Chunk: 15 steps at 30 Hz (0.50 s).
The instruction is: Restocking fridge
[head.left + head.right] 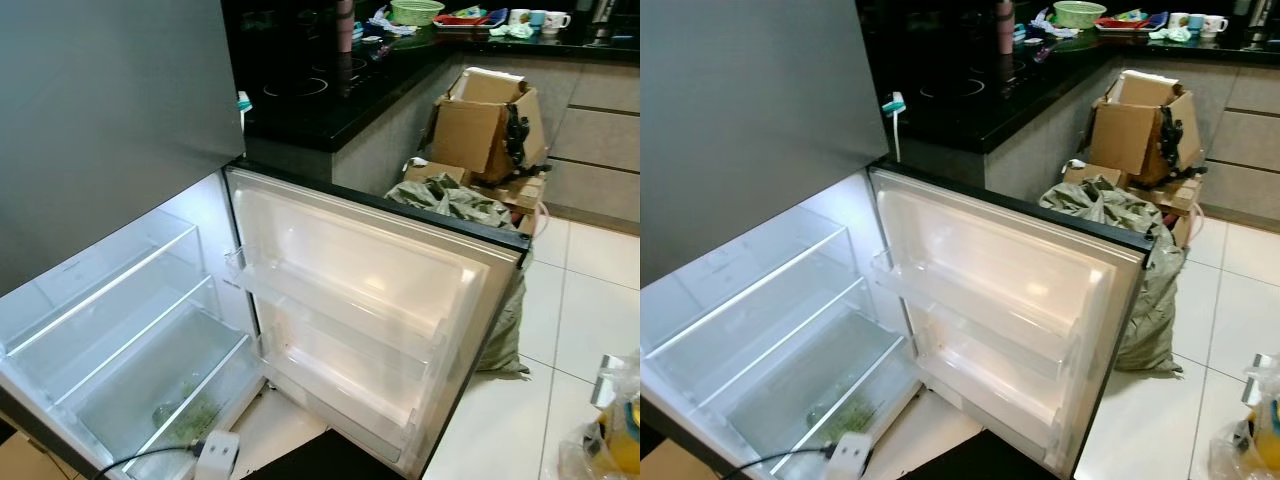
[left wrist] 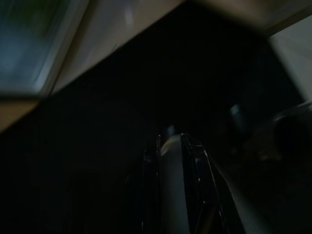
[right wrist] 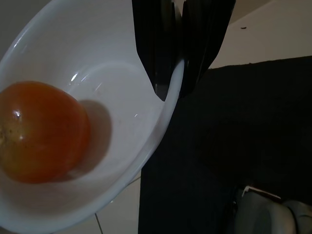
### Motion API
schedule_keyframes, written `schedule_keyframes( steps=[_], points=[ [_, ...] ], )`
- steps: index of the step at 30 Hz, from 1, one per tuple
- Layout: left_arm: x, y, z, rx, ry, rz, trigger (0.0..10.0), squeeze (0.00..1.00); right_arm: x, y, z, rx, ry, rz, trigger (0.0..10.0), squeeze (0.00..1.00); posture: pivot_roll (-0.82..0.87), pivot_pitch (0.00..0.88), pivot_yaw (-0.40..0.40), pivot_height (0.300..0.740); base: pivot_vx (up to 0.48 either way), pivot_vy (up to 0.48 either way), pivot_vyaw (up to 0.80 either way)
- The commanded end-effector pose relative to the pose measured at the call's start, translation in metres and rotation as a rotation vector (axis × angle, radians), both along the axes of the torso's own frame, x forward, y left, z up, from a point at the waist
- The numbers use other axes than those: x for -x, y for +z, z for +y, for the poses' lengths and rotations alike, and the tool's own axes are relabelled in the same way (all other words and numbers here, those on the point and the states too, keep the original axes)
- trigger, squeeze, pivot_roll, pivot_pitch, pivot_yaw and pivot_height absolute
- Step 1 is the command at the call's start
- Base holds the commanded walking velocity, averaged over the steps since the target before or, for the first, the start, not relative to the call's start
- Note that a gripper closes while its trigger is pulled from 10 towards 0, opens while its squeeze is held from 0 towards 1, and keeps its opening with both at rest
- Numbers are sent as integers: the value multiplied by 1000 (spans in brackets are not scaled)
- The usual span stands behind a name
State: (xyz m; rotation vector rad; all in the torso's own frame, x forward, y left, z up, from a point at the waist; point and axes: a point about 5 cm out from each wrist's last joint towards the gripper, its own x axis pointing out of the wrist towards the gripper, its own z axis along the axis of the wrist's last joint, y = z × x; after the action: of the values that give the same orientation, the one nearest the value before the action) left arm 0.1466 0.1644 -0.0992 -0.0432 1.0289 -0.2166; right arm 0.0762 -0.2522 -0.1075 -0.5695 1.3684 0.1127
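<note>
One tomato (image 3: 41, 131) sits loose in a white bowl (image 3: 122, 92), which the right pincer (image 3: 176, 73) clamps by its rim. Tilting could roll it out before the open fridge (image 1: 130, 330). Left pincer (image 2: 173, 161) in the dark: grip unclear.

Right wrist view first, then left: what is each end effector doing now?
Right end effector: shut on the rim of a white bowl holding a tomato.
Left end effector: too dark, cannot be told.
</note>
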Motion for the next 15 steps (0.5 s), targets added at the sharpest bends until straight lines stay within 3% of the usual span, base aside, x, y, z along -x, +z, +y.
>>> schedule_keyframes(
  steps=[1, 7, 15],
  points=[
    [4, -1, 11, -46, 9, 14, 10000, 0, -4, 0, 4, -9, 9, -26, 10000, 0, -137, 0, 50, 740, 0, 0, 0],
    [1, 0, 14, -71, 38, -1, 10000, 0, -11, 1, 7, -28, 21, -48, 10000, 0, -120, 0, 46, 740, 0, 0, 0],
    [-12, 5, 15, -106, 33, -47, 10000, 0, -21, 2, 11, -40, 45, -66, 10000, 0, -110, 0, 49, 740, 0, 0, 778]
  ],
)
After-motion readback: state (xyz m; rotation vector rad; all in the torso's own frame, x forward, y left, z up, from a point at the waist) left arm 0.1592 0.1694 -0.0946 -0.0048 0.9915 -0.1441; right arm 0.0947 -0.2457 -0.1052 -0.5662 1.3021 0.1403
